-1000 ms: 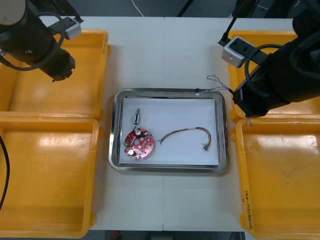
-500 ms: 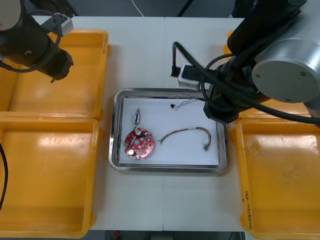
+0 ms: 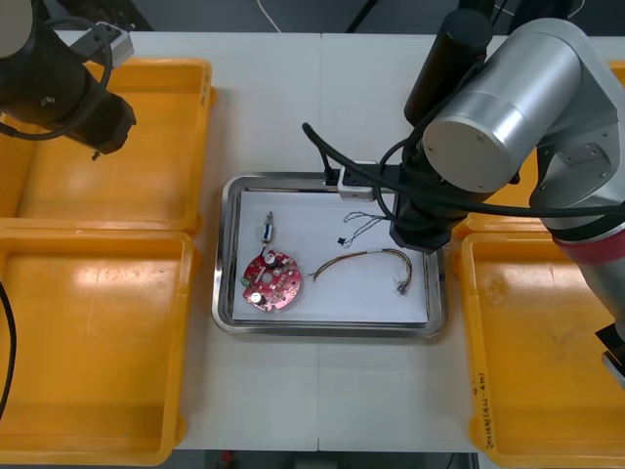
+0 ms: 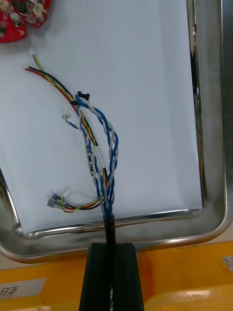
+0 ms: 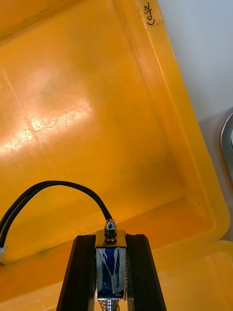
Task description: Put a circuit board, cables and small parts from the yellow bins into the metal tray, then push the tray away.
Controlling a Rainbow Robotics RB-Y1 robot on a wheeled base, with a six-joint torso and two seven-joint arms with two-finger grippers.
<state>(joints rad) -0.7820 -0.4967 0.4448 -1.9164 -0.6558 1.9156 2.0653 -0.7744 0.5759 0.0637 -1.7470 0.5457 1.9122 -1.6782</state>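
Tray [image 3: 327, 329]: mid desk, between the bins.

Near-left corner of tray: board [image 3: 270, 281], lying flat. Just beyond it, loose part [image 3: 267, 231], long axis near-to-far.

Near-right quarter: red-yellow cable [image 3: 366, 258] in a shallow arc, long axis along the tray's near rim. One end lies toward the board; the other bends nearward by the right rim.

Right tool [image 4: 110, 250]: over the tray's right rim, clamped on the black-sleeved end of the blue-white cable [image 4: 109, 155].
- The cable hangs out from the tool over the white inside, long axis running from the right rim toward the tray's middle.
- Its free end carries a small black plug and points toward the board.
- It crosses above the red-yellow cable; whether they touch cannot be told.
- Judgement: it is held by one end so the length trails inside the rim before release. The step in hand is laying this cable down.

Far-left bin [image 3: 166, 147]: left tool [image 5: 110, 240] is above it, clamped on held part [image 5: 110, 267].
- The part's long axis is in line with the tool, stud end outward, with a black cable [image 5: 63, 187] looping off it.
- Judgement: it is waiting its turn, clear of the right arm.
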